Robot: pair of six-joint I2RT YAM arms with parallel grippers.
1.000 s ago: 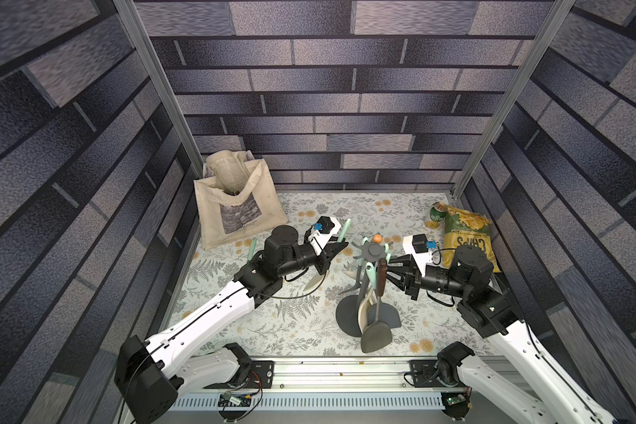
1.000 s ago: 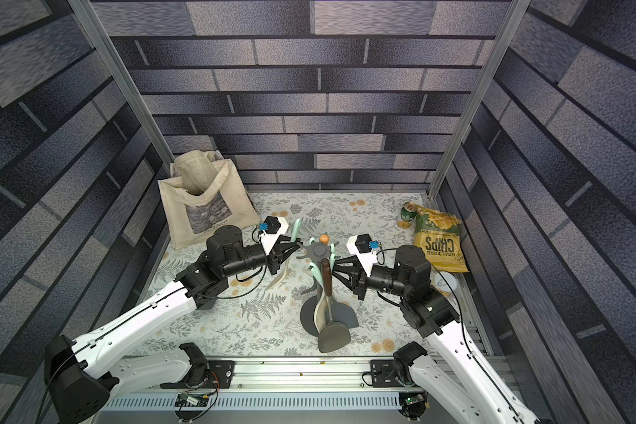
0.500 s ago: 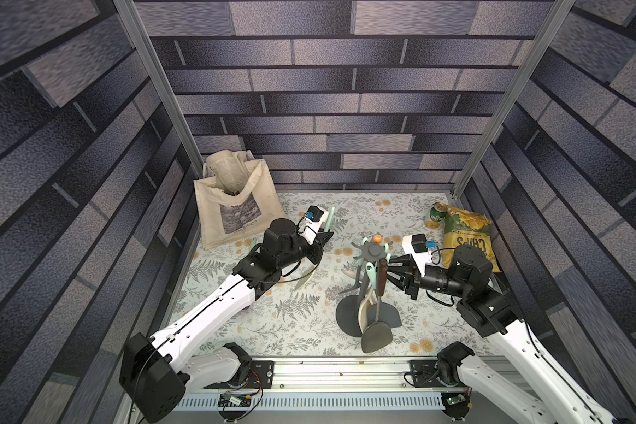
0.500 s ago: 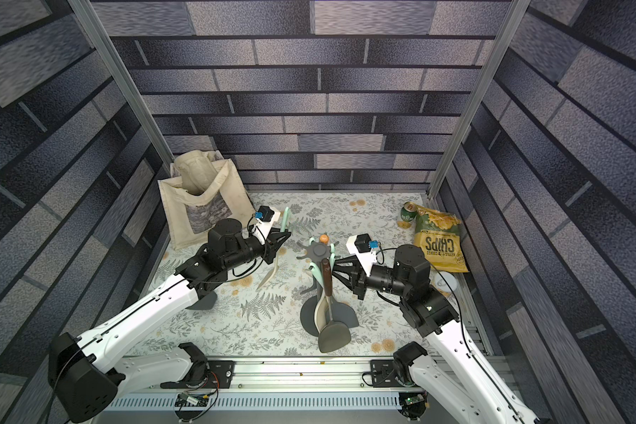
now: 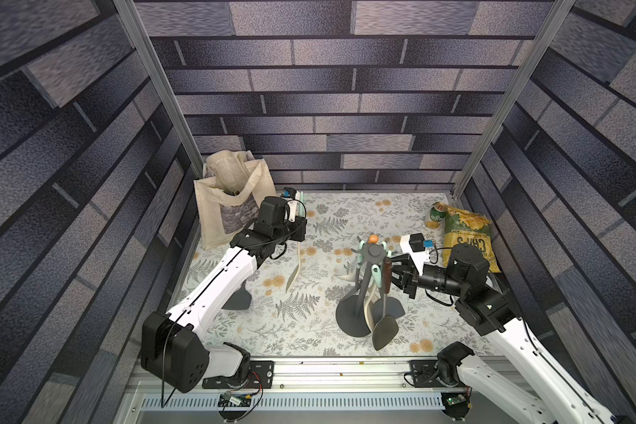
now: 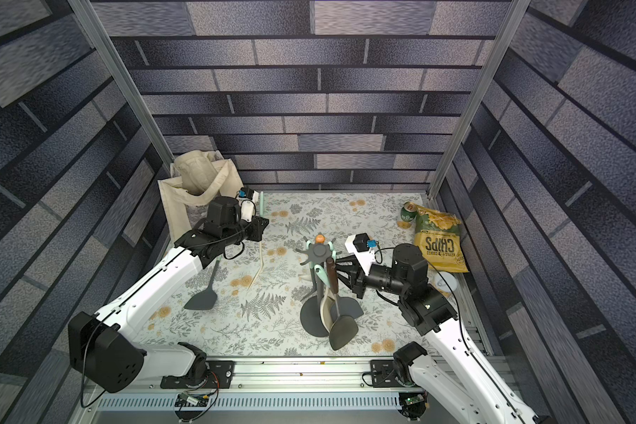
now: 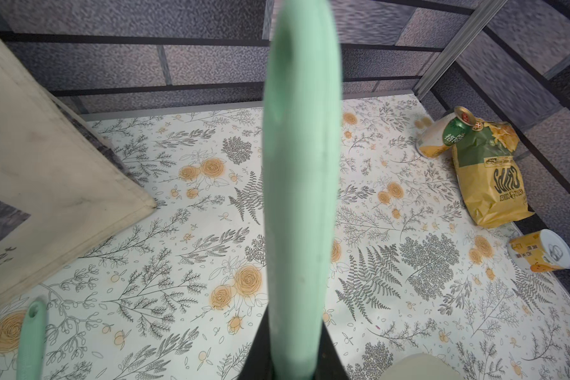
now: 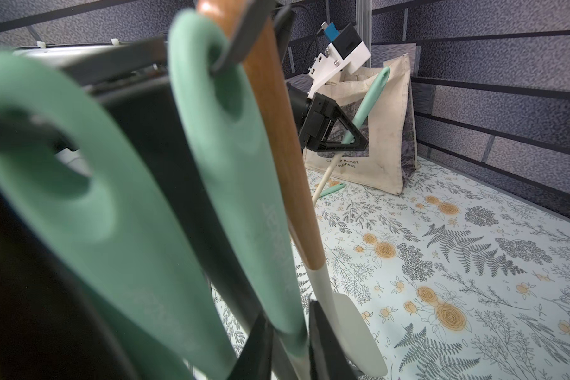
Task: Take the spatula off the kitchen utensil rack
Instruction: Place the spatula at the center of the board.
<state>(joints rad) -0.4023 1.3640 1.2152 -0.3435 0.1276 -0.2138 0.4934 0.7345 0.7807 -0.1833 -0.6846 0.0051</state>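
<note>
Two hands show: the left hand (image 5: 300, 235) is clamped on the mint-handled cream silicone spatula (image 5: 296, 265), over the floral worktop (image 5: 309, 326), well apart from the dark grey kitchen utensil rack (image 5: 374, 252). We see the right hand (image 5: 395, 273) at the rack's pole, fingers close together; we cannot tell whether it grips.

Your mint-handled cream spatula (image 5: 296, 262) is off the rack (image 5: 350, 318), hanging tilted left of centre. Dark grey rack stands upright, centre-right.

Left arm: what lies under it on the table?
A dark spatula lies flat under the left arm. Its blade and lower handle show in a top view; the arm covers the upper part of the handle.
</note>
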